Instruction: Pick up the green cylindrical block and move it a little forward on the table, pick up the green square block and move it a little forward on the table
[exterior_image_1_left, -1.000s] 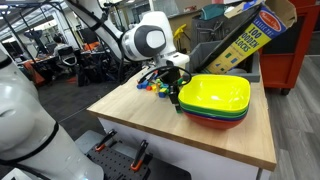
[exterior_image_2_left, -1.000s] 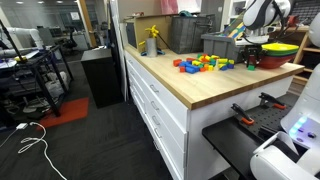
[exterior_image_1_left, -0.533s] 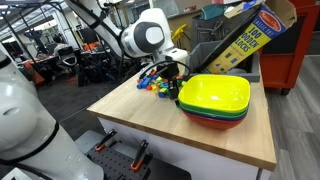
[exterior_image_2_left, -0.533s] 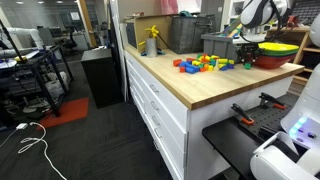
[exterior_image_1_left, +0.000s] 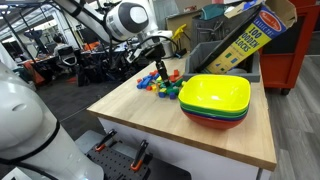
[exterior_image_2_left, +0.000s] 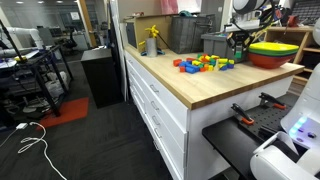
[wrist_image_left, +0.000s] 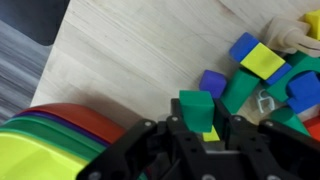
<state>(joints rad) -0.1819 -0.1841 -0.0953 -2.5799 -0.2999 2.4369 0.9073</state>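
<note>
- The end effector (wrist_image_left: 197, 124) is clamped on the green square block (wrist_image_left: 196, 103), a matte, flat-faced cube lifted clear of the bench (wrist_image_left: 140, 45).
- The bench top is pale, fine-grained wood.
- A loose pile of coloured blocks (wrist_image_left: 268, 72) lies just under the end effector.
- The glossy stacked bowls (exterior_image_1_left: 215, 96) sit beside the pile.
- Bare wood stretches to the near edge.

Stack of coloured plastic bowls (exterior_image_1_left: 215, 98) (exterior_image_2_left: 275, 50) (wrist_image_left: 40, 140) sits on the pale wood-topped table (exterior_image_1_left: 140, 112) (exterior_image_2_left: 190, 88), by the edge opposite the white drawers (exterior_image_2_left: 160, 100). Pile of coloured wooden blocks (exterior_image_1_left: 160, 84) (exterior_image_2_left: 205, 63) (wrist_image_left: 265, 75) lies just beside the stack, toward the drawer edge. Grey plastic bin (exterior_image_2_left: 218, 45) stands behind the pile. Robotiq gripper (exterior_image_1_left: 160, 70) (wrist_image_left: 200, 122) hangs over the pile's bowl side, green square wooden block (wrist_image_left: 197, 102) between its fingers.
</note>
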